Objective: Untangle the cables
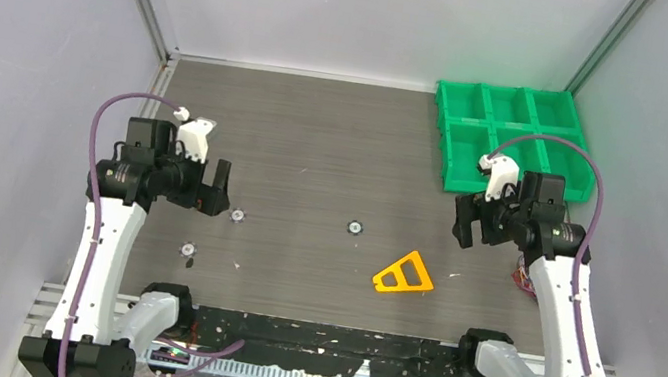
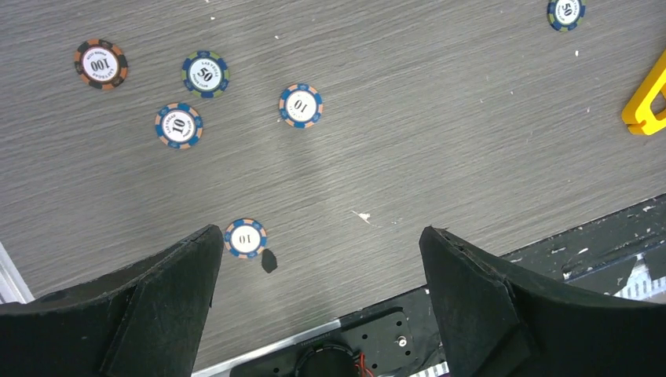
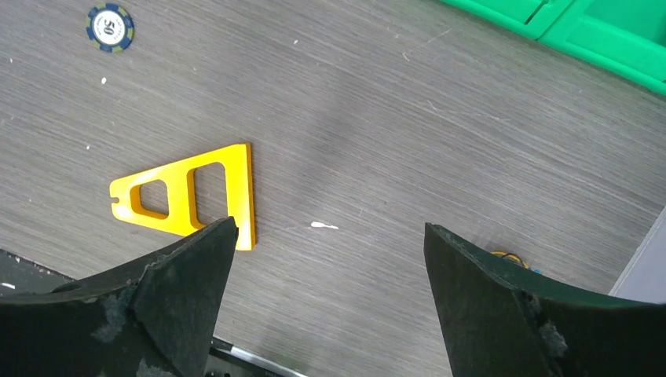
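Presently, step in hand: untangling has not begun; by my reading both arms hover over the table (image 1: 316,145) ahead of a first reach.
Cables: a small reddish clump (image 1: 526,278) at the table's right edge, just beside the right arm (image 1: 566,306) and mostly hidden by it. How the strands are knotted cannot be told.
Left gripper (image 1: 215,192): fingers spread wide with nothing between them, over scattered poker chips well apart from the cables.
Right gripper (image 1: 472,223): fingers spread wide and empty, the nearer of the two to the cables, between them and the yellow triangle (image 1: 403,274).
Next move: probably the right gripper must draw back toward its own side and come down on one loop, not the whole clump. The left would have to cross the table to take a second strand.
Top view alone: both arms at once, most of the green tray (image 1: 512,126) at the far right, and the clump's place against the arm.
Right wrist view alone: a yellow-orange loop (image 3: 510,256) with a trace of blue peeking past one finger (image 3: 503,314), colours the top view does not resolve.
Left wrist view alone: poker chips (image 2: 206,74) with readable values scattered on the table; no cable shows there.
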Controlling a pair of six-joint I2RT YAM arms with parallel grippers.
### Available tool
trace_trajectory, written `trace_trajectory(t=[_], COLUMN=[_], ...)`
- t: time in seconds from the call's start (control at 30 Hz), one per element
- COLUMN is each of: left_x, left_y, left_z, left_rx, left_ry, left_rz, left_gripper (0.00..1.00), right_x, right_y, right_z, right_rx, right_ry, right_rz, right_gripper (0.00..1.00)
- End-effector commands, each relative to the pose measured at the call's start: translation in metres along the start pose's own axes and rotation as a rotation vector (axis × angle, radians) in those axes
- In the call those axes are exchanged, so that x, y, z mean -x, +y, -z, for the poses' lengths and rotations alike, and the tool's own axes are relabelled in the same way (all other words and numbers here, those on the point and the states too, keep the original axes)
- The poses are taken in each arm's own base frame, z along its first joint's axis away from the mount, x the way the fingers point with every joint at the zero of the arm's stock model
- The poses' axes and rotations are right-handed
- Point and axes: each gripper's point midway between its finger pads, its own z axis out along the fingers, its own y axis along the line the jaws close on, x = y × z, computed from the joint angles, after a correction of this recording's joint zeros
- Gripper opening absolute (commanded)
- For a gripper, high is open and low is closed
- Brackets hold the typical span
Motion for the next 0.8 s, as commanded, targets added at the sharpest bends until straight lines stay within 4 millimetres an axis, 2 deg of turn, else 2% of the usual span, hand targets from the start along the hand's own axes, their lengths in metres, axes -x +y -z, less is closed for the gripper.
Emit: trace_trajectory(t=[0.0,0.1,0.17,0.2,0.3,0.43,0.53,0.63,0.77], left_x=[0.021,0.035,0.042,0.046,0.058,0.075,0.084,0.084,0.076], left_y=[0.007,0.011,0.013,0.014,0.018,0.014,0.002,-0.011,-0.009], left_z=[0.012,0.022,0.027,0.03,0.033,0.039,0.044,0.044,0.037], left_rx=[0.055,0.084,0.1,0.109,0.141,0.135,0.093,0.02,0.015], left_ry=[-0.07,-0.119,-0.15,-0.16,-0.202,-0.318,-0.415,-0.428,-0.363], left_rz=[-0.04,-0.103,-0.138,-0.14,-0.134,-0.147,-0.185,-0.213,-0.165], left_gripper=[0.99,0.99,0.99,0.99,0.99,0.99,0.99,0.99,0.99], right_x=[0.01,0.004,-0.012,-0.018,-0.046,-0.083,-0.101,-0.113,-0.142], right_y=[-0.009,-0.028,-0.047,-0.063,-0.096,-0.131,-0.138,-0.144,-0.149], right_z=[0.01,0.016,0.024,0.026,0.034,0.027,0.013,-0.006,-0.023], right_rx=[-0.008,-0.009,-0.014,-0.036,-0.079,-0.128,-0.114,-0.096,-0.08], right_ry=[0.035,0.125,0.221,0.253,0.38,0.512,0.558,0.59,0.67], right_rz=[0.046,0.099,0.096,0.068,0.111,0.117,0.102,0.08,0.085], right_gripper=[0.95,0.95,0.95,0.95,0.95,0.95,0.95,0.95,0.98])
